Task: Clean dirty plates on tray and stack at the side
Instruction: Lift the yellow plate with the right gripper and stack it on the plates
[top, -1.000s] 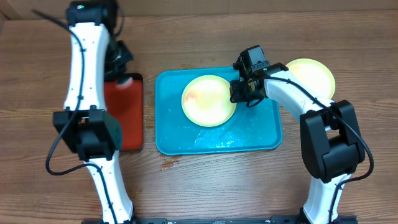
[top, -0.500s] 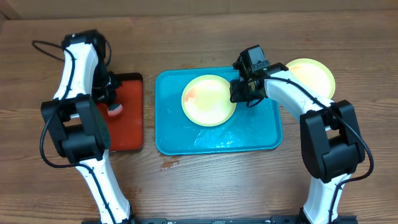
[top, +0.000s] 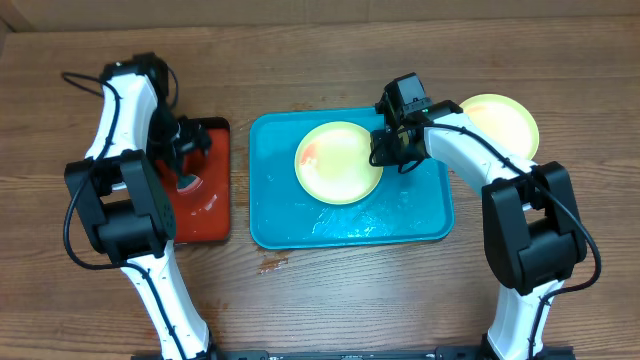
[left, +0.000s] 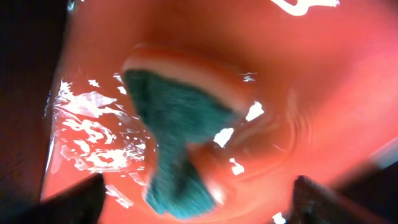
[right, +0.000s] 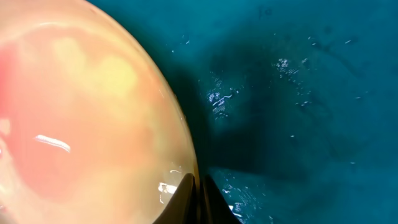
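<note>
Yellow-green plate (top: 338, 162) on the turquoise tray (top: 280, 215) lies just left of the right gripper (top: 392, 148), which is pinching its rim; left gripper (top: 186, 160) hangs wide right over the sponge (left: 174, 143).

Standing here, I can't make out any writing at all. No lettering, label, brand mark or number shows on the turquoise tray (top: 270, 225), on the yellow-green plate (top: 338, 162) lying in it, or on the red tray (top: 205, 215) beside it. The two close wrist views don't show any print either.
</note>
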